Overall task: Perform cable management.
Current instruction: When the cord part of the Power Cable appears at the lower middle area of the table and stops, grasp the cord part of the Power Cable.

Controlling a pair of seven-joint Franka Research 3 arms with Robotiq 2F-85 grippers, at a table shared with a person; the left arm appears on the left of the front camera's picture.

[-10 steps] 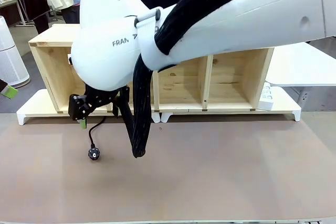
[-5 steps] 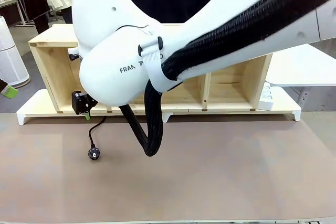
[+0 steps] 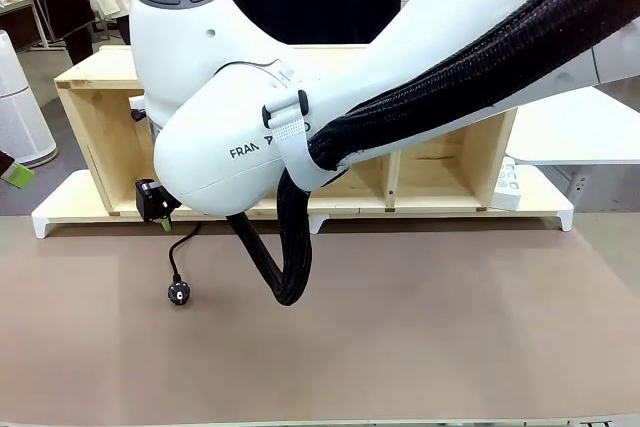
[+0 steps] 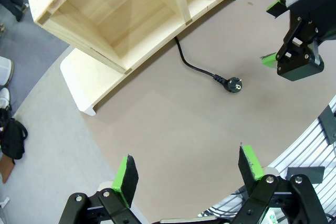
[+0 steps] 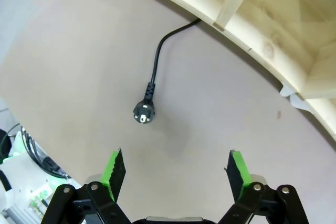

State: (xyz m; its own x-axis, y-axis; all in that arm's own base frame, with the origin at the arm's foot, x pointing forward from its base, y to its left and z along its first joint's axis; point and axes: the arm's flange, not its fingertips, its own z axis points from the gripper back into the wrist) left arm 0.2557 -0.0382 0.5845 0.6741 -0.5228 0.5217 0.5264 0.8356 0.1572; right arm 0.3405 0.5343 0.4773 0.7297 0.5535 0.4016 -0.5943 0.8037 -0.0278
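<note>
Overhead, right hand (image 5: 176,161) spread wide and empty above the cable (image 5: 155,66), left hand (image 4: 187,158) likewise wide and empty

The cable (image 5: 156,66) runs from the shelf's (image 3: 100,137) base forward onto the table (image 3: 450,327) before it.

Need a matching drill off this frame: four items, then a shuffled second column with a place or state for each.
Column 1
1. cable plug
2. right hand
3. wooden shelf
4. power strip

Column 2
A. open, over the tabletop
B. on the white base, by the shelf's right end
C. lying flat on the tabletop
D. at the table's far side, compartments facing the robot

Pairs: 1-C, 2-A, 3-D, 4-B
</note>
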